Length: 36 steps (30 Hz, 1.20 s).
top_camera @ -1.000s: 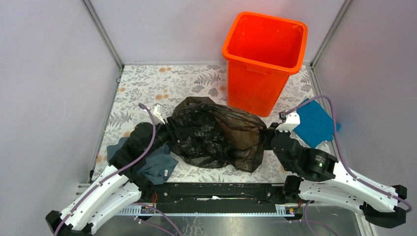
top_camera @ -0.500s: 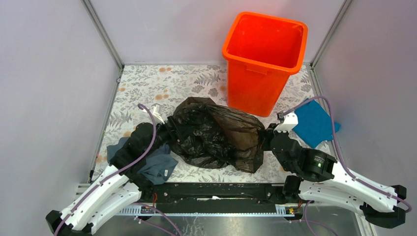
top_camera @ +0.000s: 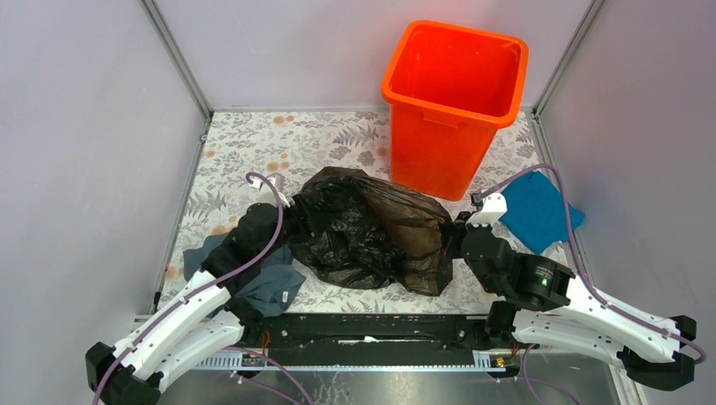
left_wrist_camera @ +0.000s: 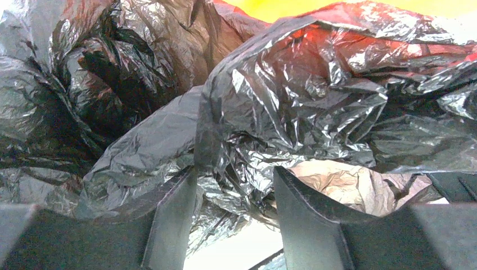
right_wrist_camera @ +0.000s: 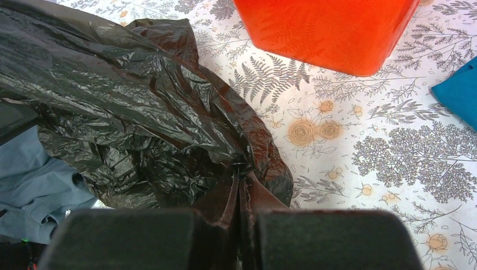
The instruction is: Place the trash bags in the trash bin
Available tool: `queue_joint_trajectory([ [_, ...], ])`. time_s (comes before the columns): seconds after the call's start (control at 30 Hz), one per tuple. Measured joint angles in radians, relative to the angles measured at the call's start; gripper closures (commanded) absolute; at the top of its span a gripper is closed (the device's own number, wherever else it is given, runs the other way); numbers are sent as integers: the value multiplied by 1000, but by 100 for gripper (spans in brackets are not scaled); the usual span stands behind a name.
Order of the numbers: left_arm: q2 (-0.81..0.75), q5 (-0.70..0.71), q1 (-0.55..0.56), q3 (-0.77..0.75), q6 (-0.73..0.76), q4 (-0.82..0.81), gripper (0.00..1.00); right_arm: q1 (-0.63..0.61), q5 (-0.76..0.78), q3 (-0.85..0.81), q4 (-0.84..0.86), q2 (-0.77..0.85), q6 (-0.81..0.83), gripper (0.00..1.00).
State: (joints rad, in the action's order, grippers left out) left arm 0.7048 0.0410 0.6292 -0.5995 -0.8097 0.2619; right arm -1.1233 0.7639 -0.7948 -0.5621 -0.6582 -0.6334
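Observation:
The trash bags (top_camera: 371,232) lie as one crumpled glossy black heap, brownish where stretched, on the floral mat in front of the trash bin (top_camera: 452,101). The bin is tall, orange, upright and stands at the back right. My left gripper (top_camera: 291,221) is pushed into the heap's left side. In the left wrist view it (left_wrist_camera: 233,171) stands open, with crinkled film (left_wrist_camera: 292,95) bulging between and above its fingers. My right gripper (top_camera: 456,236) is at the heap's right edge. In the right wrist view it (right_wrist_camera: 241,177) is shut on a pinched fold of the bag (right_wrist_camera: 124,95), with the bin's base (right_wrist_camera: 326,34) beyond.
A grey-blue cloth (top_camera: 266,283) lies under the left arm near the front edge. A bright blue cloth (top_camera: 532,211) lies right of the right gripper beside the bin. Grey walls and metal posts enclose the floral mat (top_camera: 253,152) on three sides.
The left arm has pushed forward and right into the bag, and its jaws have widened. The right gripper has crept slightly left, still clamped on the bag. The heap has bunched a little.

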Motion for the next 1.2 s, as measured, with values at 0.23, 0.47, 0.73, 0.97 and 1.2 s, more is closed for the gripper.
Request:
queue_joint_trajectory([
  [0.23,37,8,0,7,5,-79,89,0,-10,18,27,2,8,100],
  [0.47,126,92,-39,-17,34,35,100,0,-32,143,68,-44,7,100],
  [0.73,359,-4,-383,-367,161,295,100,106,-143,-130,159,-521,198,100],
  [0.97,676,-76,-544,-1456,282,386,100,162,-294,-1234,60,-1033,466,99],
  [1.2,129,-229,-537,-975,295,-50,100,163,-491,-961,401,-641,591,100],
])
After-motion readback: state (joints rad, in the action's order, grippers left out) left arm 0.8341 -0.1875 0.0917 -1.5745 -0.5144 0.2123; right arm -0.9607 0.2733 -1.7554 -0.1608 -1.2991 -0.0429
